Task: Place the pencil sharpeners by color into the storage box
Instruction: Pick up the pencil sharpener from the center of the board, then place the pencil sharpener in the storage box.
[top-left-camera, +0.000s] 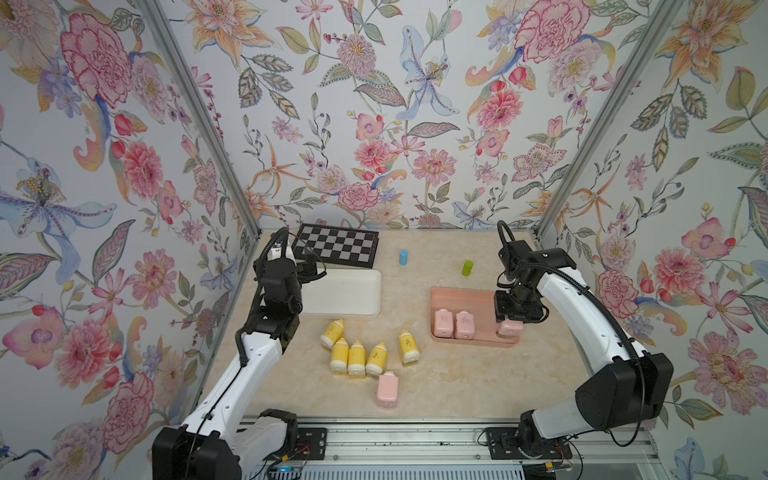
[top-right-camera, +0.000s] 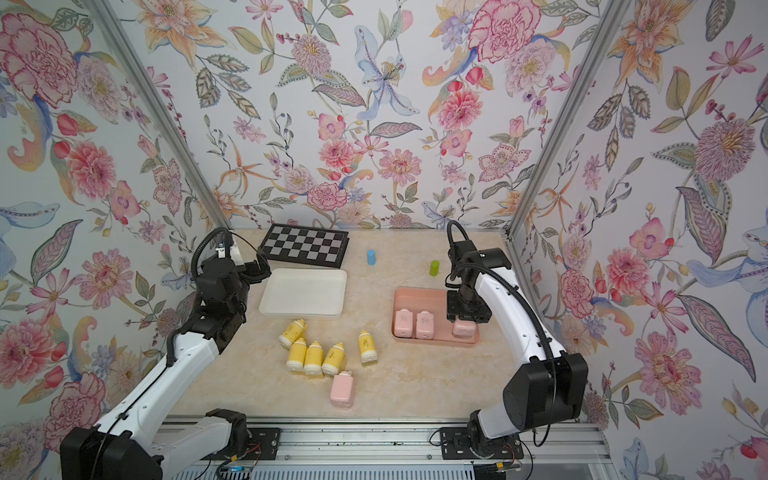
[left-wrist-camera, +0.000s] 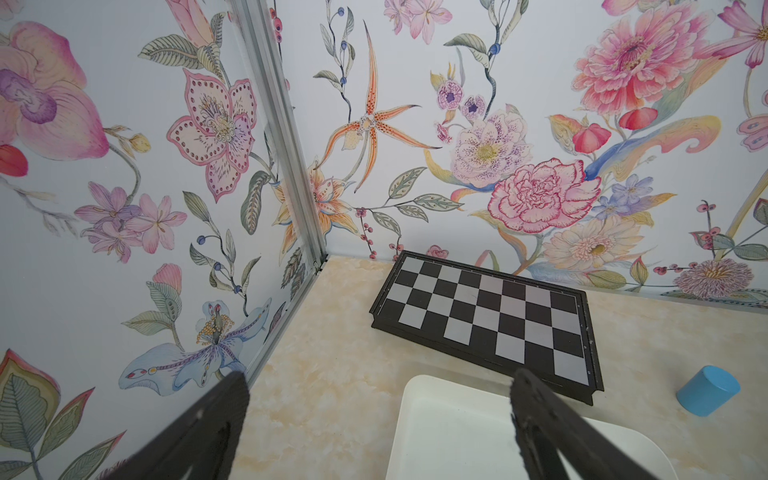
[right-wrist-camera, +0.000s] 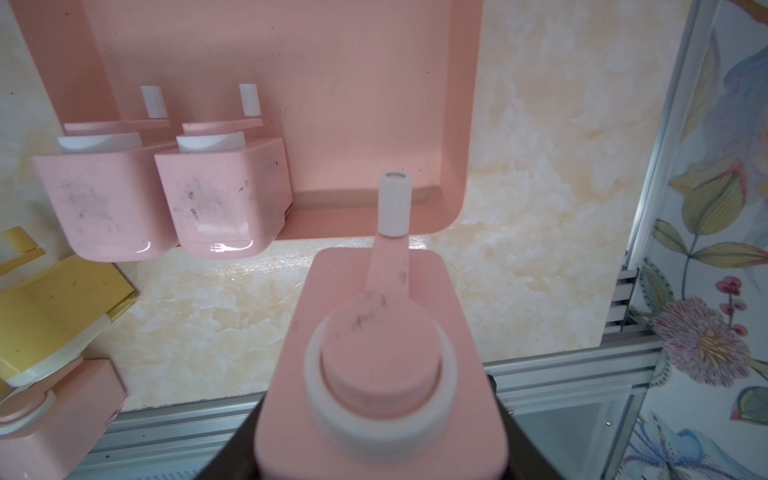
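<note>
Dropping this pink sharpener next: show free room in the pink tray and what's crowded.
Free: far half of the pink tray, behind the two pink sharpeners, and the gap between them and the held sharpener. Crowded: its near-left corner.

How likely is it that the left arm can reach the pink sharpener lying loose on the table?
Probably yes: the left gripper is open and empty, and nothing lies over the loose pink sharpener, though the yellow sharpeners crowd its far side.

The left end effector (left-wrist-camera: 380, 376) gapes wide, aimed forward; the right end effector (top-left-camera: 510, 321) points down, clamped.
</note>
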